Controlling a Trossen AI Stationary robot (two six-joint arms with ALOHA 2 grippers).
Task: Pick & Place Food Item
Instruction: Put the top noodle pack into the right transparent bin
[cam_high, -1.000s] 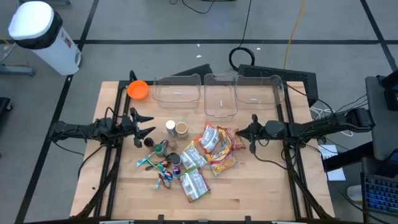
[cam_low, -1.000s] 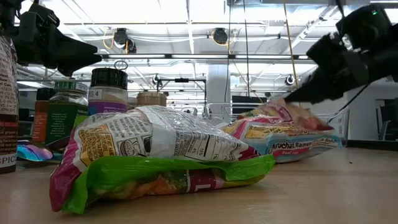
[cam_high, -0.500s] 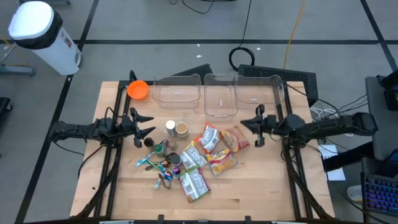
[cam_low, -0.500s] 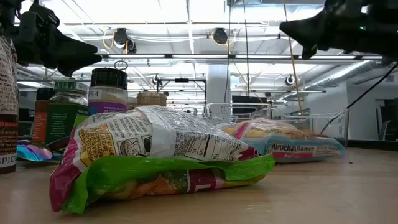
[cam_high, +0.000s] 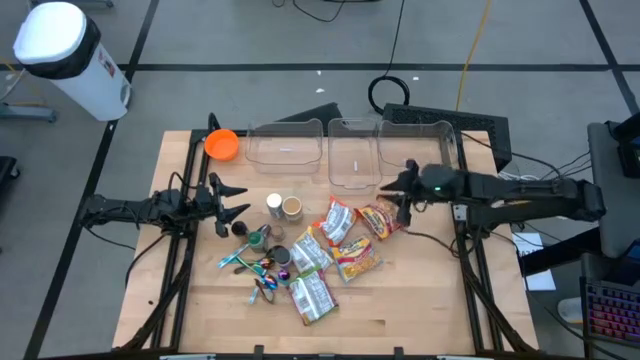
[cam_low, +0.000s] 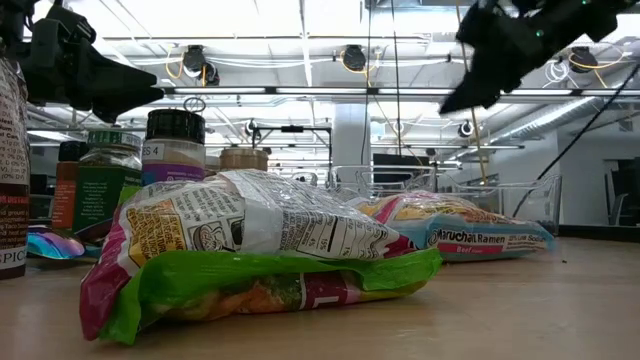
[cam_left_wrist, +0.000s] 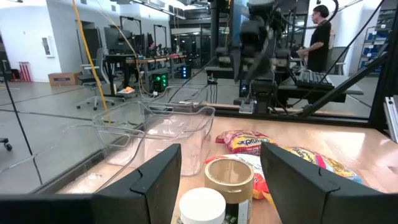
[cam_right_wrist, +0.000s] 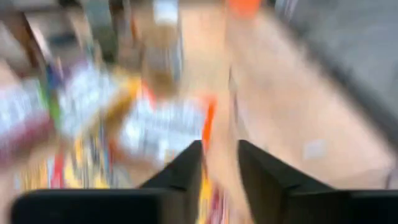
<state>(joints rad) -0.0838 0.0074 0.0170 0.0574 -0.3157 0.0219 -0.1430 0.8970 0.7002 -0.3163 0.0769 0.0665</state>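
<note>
Several food packets (cam_high: 335, 245) lie in a loose pile at the table's middle. A red ramen packet (cam_high: 382, 220) lies flat at the pile's right end and is hidden behind the yellow and blue packet in the low view (cam_low: 480, 235). My right gripper (cam_high: 402, 197) hangs open and empty above that packet's far right side, well clear of the table in the low view (cam_low: 465, 85); its wrist view (cam_right_wrist: 221, 155) is blurred. My left gripper (cam_high: 235, 200) waits open at the table's left, pointing at two small jars (cam_left_wrist: 229, 177).
Three clear bins (cam_high: 352, 152) stand along the far edge, with an orange bowl (cam_high: 221, 144) to their left. Jars (cam_high: 283, 207) and small colourful items (cam_high: 255, 265) lie left of the pile. A green and pink packet (cam_high: 313, 295) lies nearest the front edge.
My right gripper was down at the ramen packet, whose end stood raised. It has risen and shifted a little toward the far side above the packet. The packet has slid a little to the right and lies flat.
</note>
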